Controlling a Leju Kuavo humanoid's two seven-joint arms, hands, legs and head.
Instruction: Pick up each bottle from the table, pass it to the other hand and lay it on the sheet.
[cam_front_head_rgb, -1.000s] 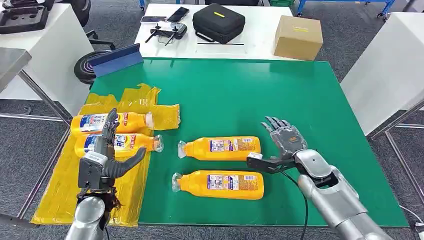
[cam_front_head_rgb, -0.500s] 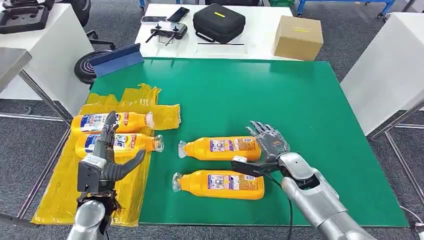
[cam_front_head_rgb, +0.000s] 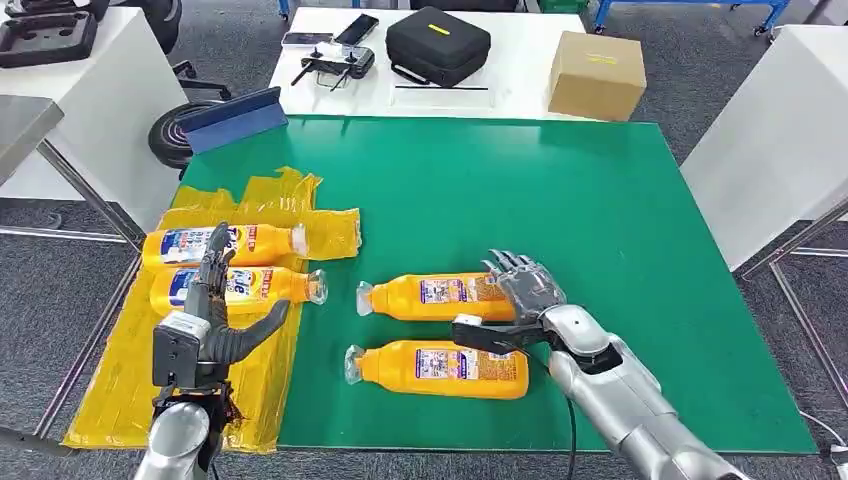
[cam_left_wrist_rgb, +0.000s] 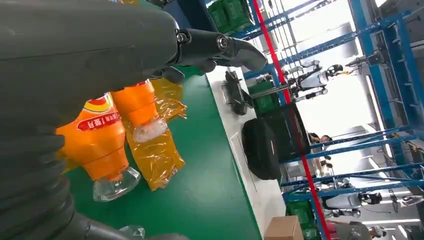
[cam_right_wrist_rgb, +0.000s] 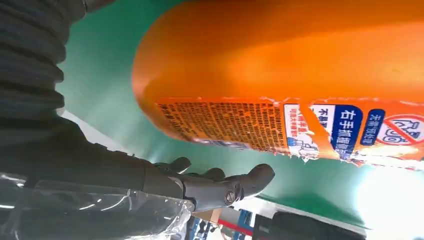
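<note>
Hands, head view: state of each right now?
Left hand: open, holds nothing, fingers apart above the yellow plastic sheet.
Right hand: open, fingers spread at the base end of an orange plastic bottle, not gripping it yet.

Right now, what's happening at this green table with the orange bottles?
The right hand is spread open at the base end of the farther of two orange bottles lying on the green table, seemingly about to grasp it; it holds nothing yet. A second bottle lies nearer the robot. Two more bottles already lie on the yellow sheet. The left hand is open above the sheet, holding nothing.
</note>
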